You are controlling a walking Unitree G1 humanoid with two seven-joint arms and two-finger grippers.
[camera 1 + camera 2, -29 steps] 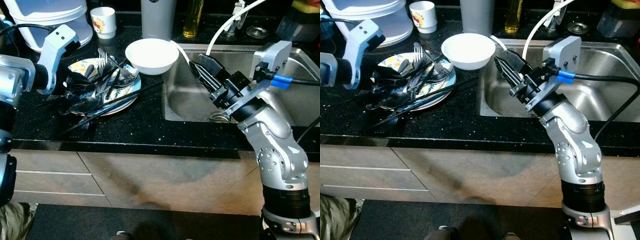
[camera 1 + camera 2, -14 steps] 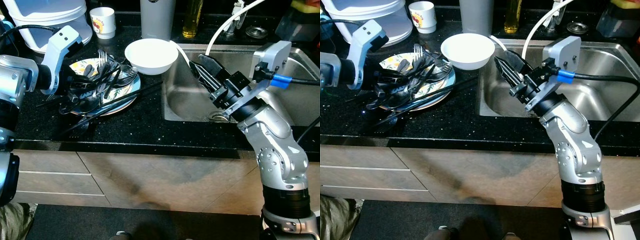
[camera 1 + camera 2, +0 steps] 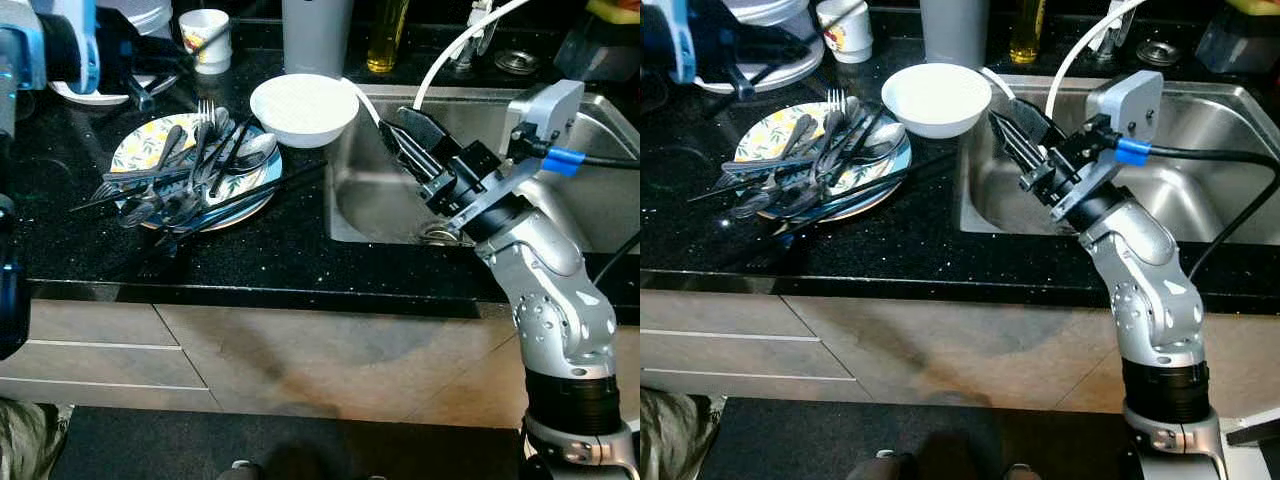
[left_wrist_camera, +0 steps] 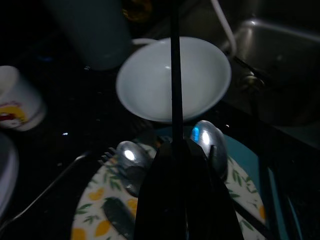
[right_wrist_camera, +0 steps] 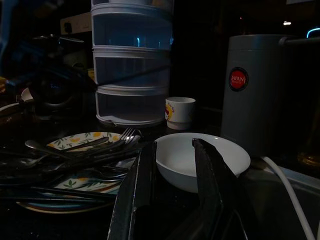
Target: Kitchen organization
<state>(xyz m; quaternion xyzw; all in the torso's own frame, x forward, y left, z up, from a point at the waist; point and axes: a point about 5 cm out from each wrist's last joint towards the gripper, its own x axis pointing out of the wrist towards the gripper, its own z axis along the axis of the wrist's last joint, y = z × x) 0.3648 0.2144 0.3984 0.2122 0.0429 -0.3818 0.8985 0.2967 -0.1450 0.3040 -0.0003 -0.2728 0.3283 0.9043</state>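
I held the left pincer (image 4: 172, 150) shut on a thin black chopstick (image 4: 174, 75), lifted above the cutlery plate (image 3: 135, 150) on the worktop (image 3: 290, 240). Stiff, light, slippery: grip mid-shaft. Right pincer (image 5: 172, 165) hung open beside the white bowl (image 3: 303, 108).

Black speckled stone countertop (image 3: 290, 250). Round plate with yellow-and-green leaf print and blue rim (image 3: 140, 150), piled with silver and black cutlery (image 3: 190, 170). Plain white round bowl (image 3: 303, 108). Small white cup with red-yellow picture (image 3: 205, 38). Grey canister (image 5: 255, 85) (red round label). Shiny steel sink (image 3: 600, 190). Amber bottle (image 3: 384, 40).
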